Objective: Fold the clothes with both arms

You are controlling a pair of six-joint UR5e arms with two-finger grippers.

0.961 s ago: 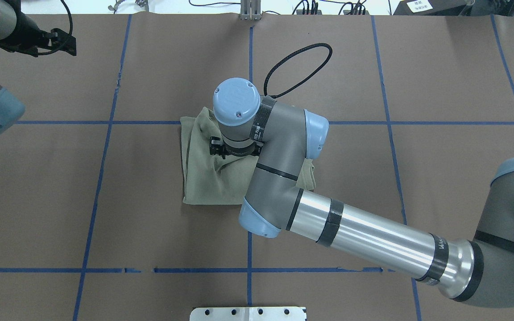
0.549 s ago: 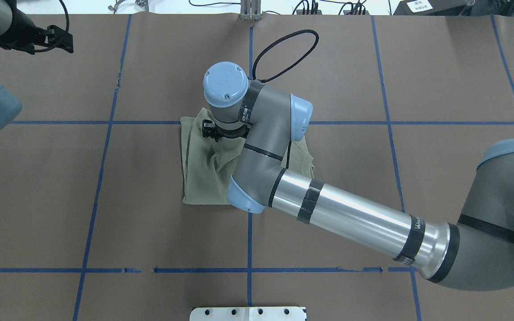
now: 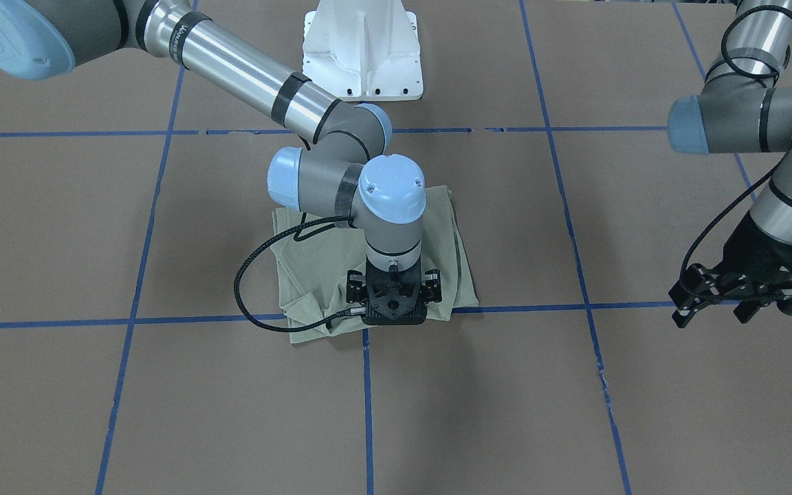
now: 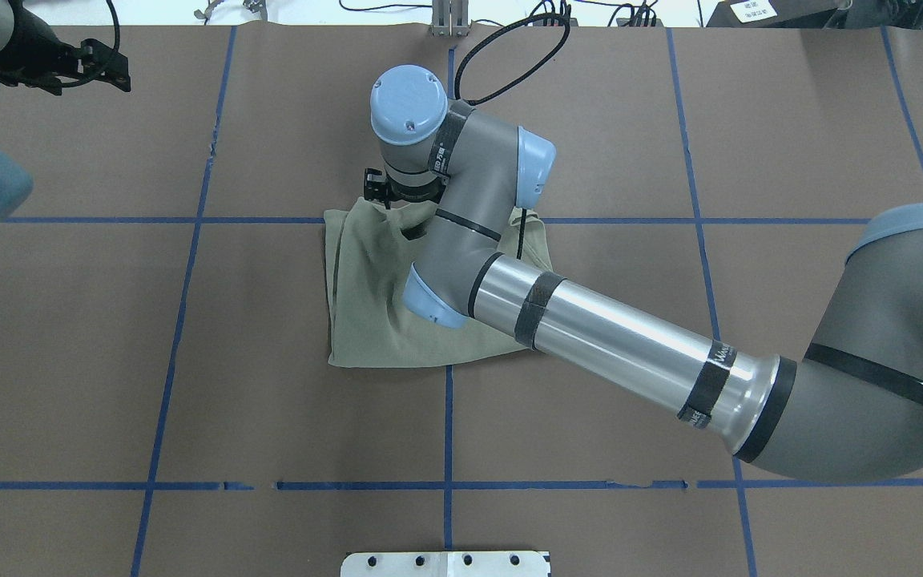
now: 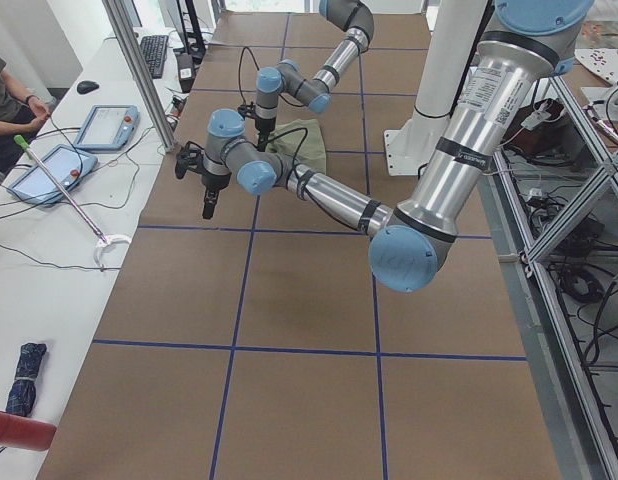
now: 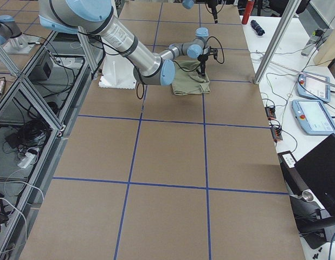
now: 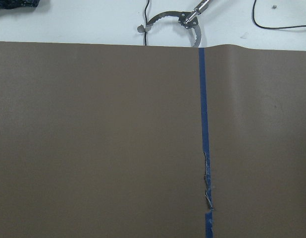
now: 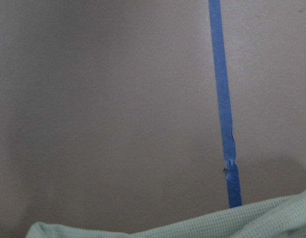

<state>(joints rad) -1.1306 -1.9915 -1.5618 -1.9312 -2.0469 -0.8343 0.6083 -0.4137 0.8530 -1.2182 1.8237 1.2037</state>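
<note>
Overhead exterior view looks down on a green shirt (image 4: 373, 312) lying on the brown table (image 4: 189, 385). The shirt is folded into a small, bumpy square. It sits a little way out in front of the white base (image 3: 363, 51), almost straight ahead of it. The right arm (image 3: 245, 65) reaches out from beside the white base and bends down over the shirt. The right gripper (image 3: 394, 306) points straight down at the edge of the shirt that is farthest from the white base. There the cloth is bunched up and wrinkly. I cannot tell if this gripper is spread or pinching the cloth, because the arm and the gripper's own body hide the tips. The right wrist camera shows only a strip of green cloth (image 8: 242, 220) along the bottom, with bare table and a blue tape line (image 8: 220, 89) past it. The left arm (image 3: 733, 124) is well apart from the white base, far off on the robot's left side. The left gripper (image 3: 709, 313) hangs above the table there, about as far out from the white base as the shirt's far edge. Its fingers look spread apart with nothing between them. It is well apart from the shirt. The left wrist camera shows brown table and one blue tape line (image 7: 203, 124), with a white surface past the table's edge.
</note>
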